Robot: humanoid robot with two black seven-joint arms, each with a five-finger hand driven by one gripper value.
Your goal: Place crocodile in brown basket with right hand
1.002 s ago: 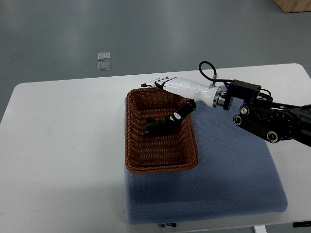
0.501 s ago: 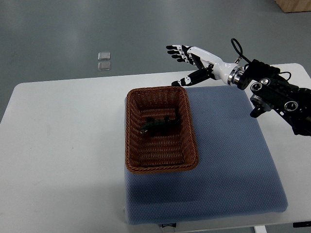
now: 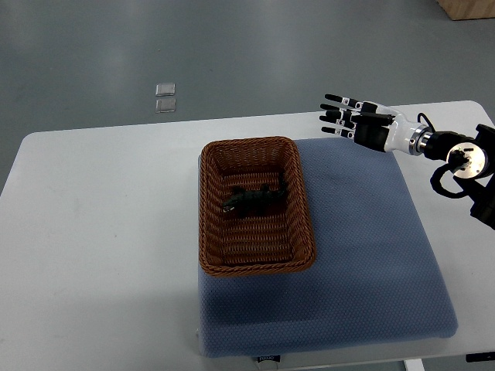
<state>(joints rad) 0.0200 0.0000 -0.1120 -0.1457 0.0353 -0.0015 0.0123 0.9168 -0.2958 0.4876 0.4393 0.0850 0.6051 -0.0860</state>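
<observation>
A dark toy crocodile [image 3: 254, 201] lies inside the brown wicker basket [image 3: 209, 232], in its upper half, head toward the left. My right hand [image 3: 344, 117] hovers up and to the right of the basket, over the far edge of the blue mat, well apart from both. Its fingers [image 3: 334, 99] are stretched out and spread toward the left, holding nothing. The right arm comes in from the right edge. The left arm does not show.
The basket stands on the left part of a blue mat [image 3: 363, 255] laid on a white table [image 3: 93, 232]. Two small clear squares [image 3: 165, 97] lie on the grey floor beyond the table. A tan box corner [image 3: 468, 8] shows at the top right.
The right hand left the crocodile in the basket, rose out of it, then drew back to the right, fingers staying spread. The crocodile stays put in the basket.
</observation>
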